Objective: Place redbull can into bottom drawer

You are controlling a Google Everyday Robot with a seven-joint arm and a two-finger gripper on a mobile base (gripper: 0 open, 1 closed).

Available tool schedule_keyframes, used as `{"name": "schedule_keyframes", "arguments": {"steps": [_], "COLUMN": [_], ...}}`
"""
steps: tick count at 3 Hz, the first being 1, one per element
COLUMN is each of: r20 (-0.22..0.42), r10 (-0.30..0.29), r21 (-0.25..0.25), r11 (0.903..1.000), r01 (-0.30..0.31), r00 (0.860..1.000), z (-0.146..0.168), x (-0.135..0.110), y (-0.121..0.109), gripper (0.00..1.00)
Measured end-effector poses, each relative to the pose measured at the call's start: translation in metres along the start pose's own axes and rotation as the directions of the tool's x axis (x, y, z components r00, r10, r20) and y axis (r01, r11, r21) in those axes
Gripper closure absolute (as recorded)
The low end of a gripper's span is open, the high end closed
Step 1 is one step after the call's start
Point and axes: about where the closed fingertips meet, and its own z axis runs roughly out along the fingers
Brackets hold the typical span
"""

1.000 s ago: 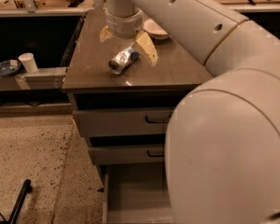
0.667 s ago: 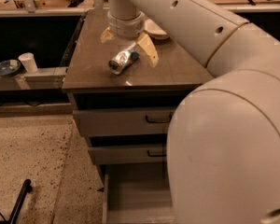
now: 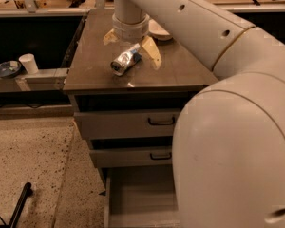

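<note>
We found the slim silver-and-blue redbull can (image 3: 125, 61) lying on its side on the brown top of the grey wooden cabinet (image 3: 99, 75), near the middle of that top, its round end turned toward the cabinet's front-left corner. The robot's cream-fingered gripper (image 3: 131, 52) hung directly over the cabinet top with its jaws spread wide. One of its fingers (image 3: 151, 52) stood on either side of the can, and we could not tell whether either one touched the metal.

Below the cabinet top, the two upper drawers with black handles (image 3: 160, 122) were closed. The bottom drawer (image 3: 142, 194), the lowest of the cabinet's three, was pulled out toward us, showing a plain flat floor with nothing on it.

A shallow white bowl (image 3: 157, 30) sat toward the back of the cabinet top, just behind the gripper. A white paper cup (image 3: 28, 63) stood on a lower ledge to the left of the cabinet. The robot's bulky white arm (image 3: 228, 127) covered the cabinet's right side.
</note>
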Motion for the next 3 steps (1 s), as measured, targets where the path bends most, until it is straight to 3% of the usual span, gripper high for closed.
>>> {"name": "schedule_keyframes", "arguments": {"steps": [1, 3], "r20": [0.018, 0.036], "r10": [-0.006, -0.008], "r21": [0.025, 0.025], "r11": [0.9997, 0.9997], "r01": [0.005, 0.008], "r00": [1.0, 0.999], "z": [0.0028, 0.0078], "x": [0.0001, 0.0008], "y": [-0.0038, -0.0081], "gripper": [0.0, 0.0]}}
